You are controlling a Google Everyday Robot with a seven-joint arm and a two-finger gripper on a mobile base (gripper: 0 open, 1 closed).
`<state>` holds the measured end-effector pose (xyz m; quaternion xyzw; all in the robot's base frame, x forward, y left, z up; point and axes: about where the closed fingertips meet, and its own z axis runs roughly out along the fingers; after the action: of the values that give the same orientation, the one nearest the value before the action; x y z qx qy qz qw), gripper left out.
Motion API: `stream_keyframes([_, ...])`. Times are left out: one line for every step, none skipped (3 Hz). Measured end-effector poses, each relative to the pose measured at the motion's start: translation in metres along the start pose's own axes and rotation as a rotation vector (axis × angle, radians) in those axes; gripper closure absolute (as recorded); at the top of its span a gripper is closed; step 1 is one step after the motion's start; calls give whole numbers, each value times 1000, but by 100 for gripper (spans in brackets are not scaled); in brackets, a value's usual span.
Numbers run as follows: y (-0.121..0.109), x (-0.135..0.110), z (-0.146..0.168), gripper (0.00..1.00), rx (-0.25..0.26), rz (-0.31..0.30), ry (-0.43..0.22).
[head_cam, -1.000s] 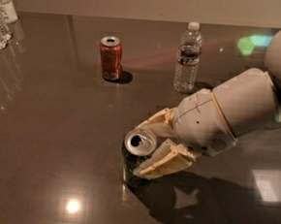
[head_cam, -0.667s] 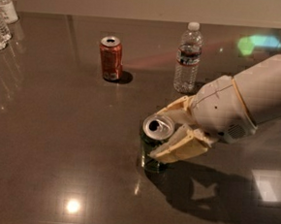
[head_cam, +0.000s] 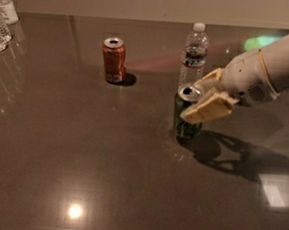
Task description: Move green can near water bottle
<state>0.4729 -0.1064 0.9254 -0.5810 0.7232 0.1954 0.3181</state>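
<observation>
Clasping green can (head_cam: 184, 126), gripper (head_cam: 191, 100) beside bottle (head_cam: 194, 56)

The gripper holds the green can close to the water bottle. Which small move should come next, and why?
Probably carry the green can a little further back and right, beside the bottle, before releasing it. The can, gripped at its top, is upright just in front of the water bottle, seemingly at the table surface; pushing straight back could knock the bottle.

one view | camera sits high, tilted down across the counter (head_cam: 80, 172) toward the far wall | mid-range, counter fills the shot, near edge at the bottom | hand (head_cam: 196, 97) reaches in from the right, clasping the green can (head_cam: 185, 125) right of centre
</observation>
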Motion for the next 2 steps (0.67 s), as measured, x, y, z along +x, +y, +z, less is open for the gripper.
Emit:
stream_keyframes([-56,11,-1,100,61,73,-23])
stream_keyframes([-98,23,-4,100,114,123,-42])
